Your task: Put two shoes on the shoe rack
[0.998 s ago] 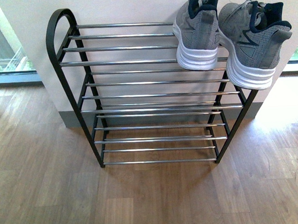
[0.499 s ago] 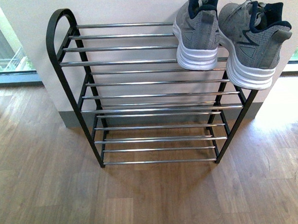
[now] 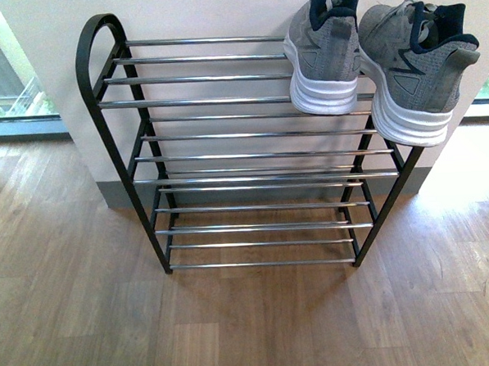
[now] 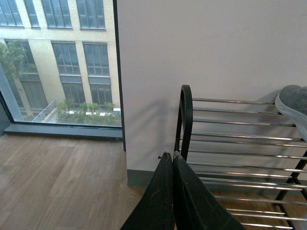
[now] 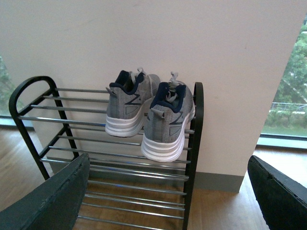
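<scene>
Left claw (image 4: 171, 191): clenched on nothing, pointed at the shoe rack's (image 3: 207, 100) bare end.
Right claw (image 5: 168, 160): released, empty, facing the rack.
Grey sneakers (image 3: 324, 56): both on the rack's top tier, at its right end.
Progress: I judge the placing done.

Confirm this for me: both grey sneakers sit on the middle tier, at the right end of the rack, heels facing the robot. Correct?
Not the middle tier: the grey sneakers sit on the top tier of the shoe rack, as the front view shows. The rest holds: right end, heels facing the robot.
</scene>
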Controlling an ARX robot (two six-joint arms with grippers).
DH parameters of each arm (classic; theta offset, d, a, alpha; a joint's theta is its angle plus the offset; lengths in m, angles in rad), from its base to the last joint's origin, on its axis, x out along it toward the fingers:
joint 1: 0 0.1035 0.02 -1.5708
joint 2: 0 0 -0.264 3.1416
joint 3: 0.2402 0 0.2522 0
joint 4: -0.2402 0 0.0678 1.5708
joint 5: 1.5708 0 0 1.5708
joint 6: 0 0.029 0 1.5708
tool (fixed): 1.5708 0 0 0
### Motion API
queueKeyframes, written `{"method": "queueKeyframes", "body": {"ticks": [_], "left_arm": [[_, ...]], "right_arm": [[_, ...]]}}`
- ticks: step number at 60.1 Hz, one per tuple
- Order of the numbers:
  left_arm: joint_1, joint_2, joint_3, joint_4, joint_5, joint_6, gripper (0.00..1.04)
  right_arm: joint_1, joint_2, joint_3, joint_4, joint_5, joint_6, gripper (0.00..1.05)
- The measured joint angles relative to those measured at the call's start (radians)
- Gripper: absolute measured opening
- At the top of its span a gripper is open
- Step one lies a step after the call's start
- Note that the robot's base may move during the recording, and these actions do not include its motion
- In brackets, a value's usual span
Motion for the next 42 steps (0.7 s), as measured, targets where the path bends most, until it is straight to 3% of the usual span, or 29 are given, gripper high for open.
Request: {"method": "queueKeyframes", "body": {"ticks": [6,37,42], "left_arm": [[0.0,0.0,0.0,0.0,0.0,-0.001,0.02],[0.0,0.0,0.0,0.0,-0.002,0.0,0.96],[0.0,0.0,0.0,0.0,-0.002,0.002,0.95]], "right_arm": [[0.0,0.0,0.0,0.0,0.0,0.0,0.95],[0.0,0.0,0.0,0.0,-0.001,0.0,0.95],[0.0,0.0,0.0,0.0,-0.001,0.0,0.95]]}}
